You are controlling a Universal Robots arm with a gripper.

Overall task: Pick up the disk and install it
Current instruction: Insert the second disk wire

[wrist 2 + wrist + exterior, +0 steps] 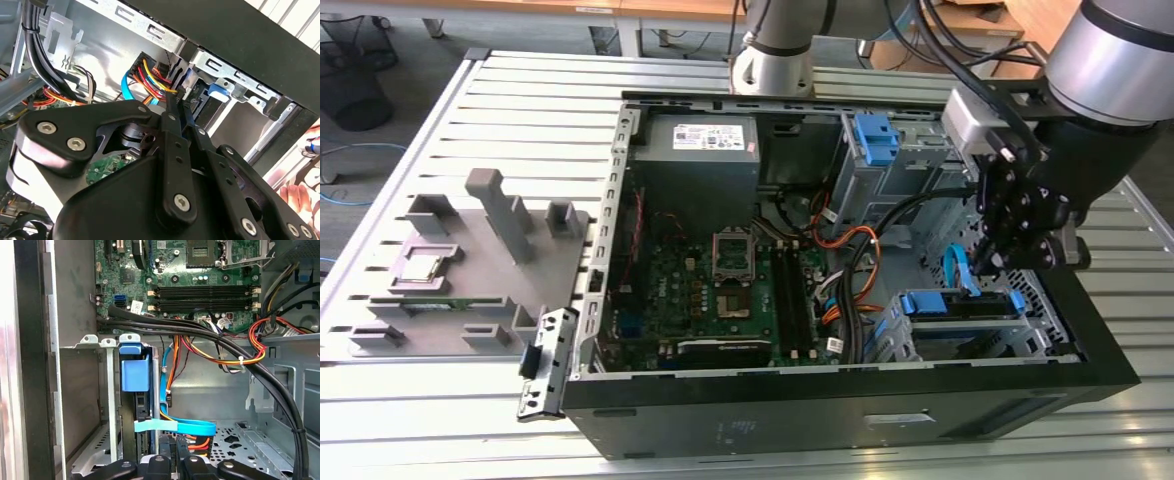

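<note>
The disk (942, 304) sits in the lower drive bay at the front corner of the open computer case (854, 395), its blue bracket facing up. In the first wrist view the disk (135, 376) stands edge-on between the bay's metal rails, with a light blue data cable (175, 426) running across beside it. My gripper (1003, 268) hangs just above the bay, a little toward the exterior view's right of the disk. The two fingers (171, 116) lie close together with the light blue data cable between them. In the first wrist view my gripper (176, 462) hovers over the cables next to the disk, not touching it.
Thick black cable bundles (235, 352) and orange-red-yellow wires (255, 347) cross the case near the bay. The motherboard (720, 280) and power supply (698, 150) fill the case's other side. A grey fixture (460, 270) holding a small silver chip (423, 266) lies on the slatted table.
</note>
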